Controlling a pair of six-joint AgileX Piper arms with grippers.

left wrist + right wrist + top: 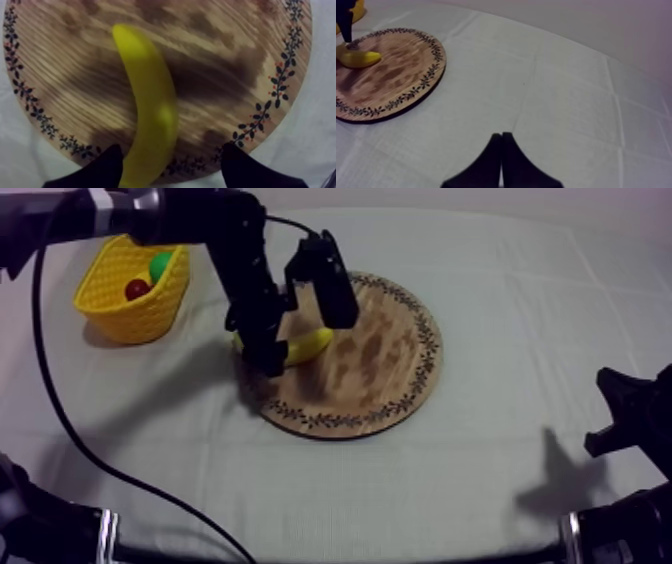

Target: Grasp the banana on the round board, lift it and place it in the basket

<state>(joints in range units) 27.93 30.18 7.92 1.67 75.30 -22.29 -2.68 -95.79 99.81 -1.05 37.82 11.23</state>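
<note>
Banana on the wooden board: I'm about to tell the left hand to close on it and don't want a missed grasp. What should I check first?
1. Left hand open: ok, its fingers stand apart.
2. Banana between the fingers: ok, but off-centre, close against one finger.
3. Banana lying on the wooden board: ok.
4. Hand low enough to grip: cannot tell.
5. Yellow basket ready: ok, upright, apart from the board on the left arm's side; a small red fruit and a green fruit lie in it, and room seems left.
6. Right hand out of the way: ok, shut, away from the board.
</note>
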